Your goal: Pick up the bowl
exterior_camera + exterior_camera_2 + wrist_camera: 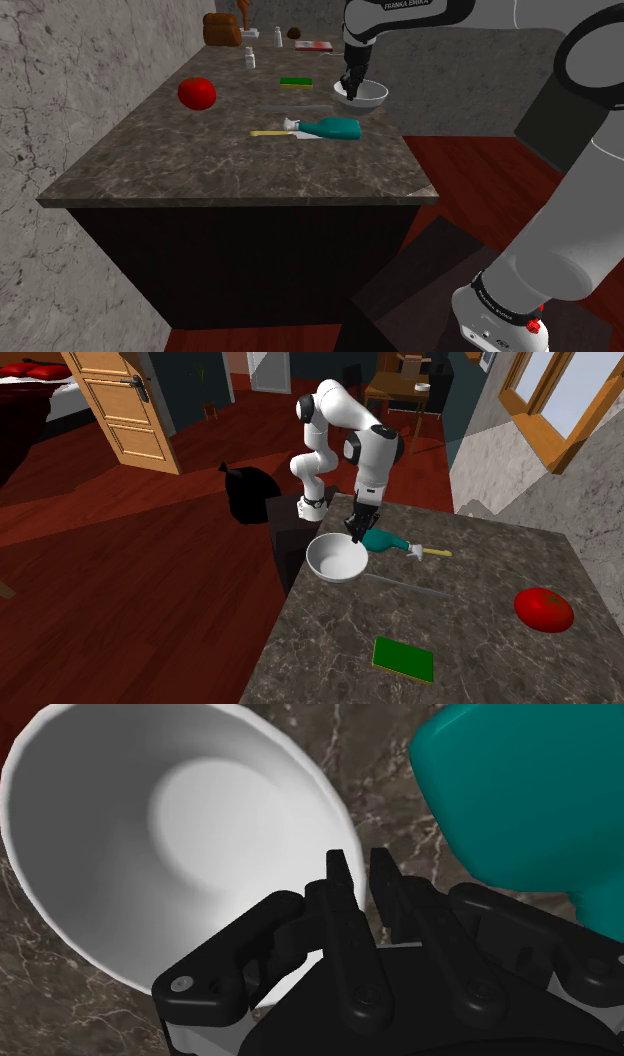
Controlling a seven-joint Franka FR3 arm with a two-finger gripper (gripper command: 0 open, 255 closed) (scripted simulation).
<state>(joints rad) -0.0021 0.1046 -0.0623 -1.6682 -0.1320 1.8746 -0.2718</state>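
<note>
A white bowl (pixel 368 96) stands on the dark marble counter (pixel 240 165) near its edge on the shoulder view's right. My black gripper (pixel 350 87) comes down over the bowl's rim on the side toward the teal bottle. In the wrist view the gripper (pixel 358 862) has one finger inside the bowl (pixel 190 834) and one outside, shut on the rim. From the second exterior view the gripper (pixel 356 536) stands at the far rim of the bowl (pixel 333 560), which rests on the counter.
A teal bottle (pixel 337 128) lies just beside the bowl, with a white cap and a yellow piece at its end. A red tomato (pixel 197 93), a green sponge (pixel 296 82) and small jars sit farther along. The counter's edge (pixel 290 602) drops off next to the bowl.
</note>
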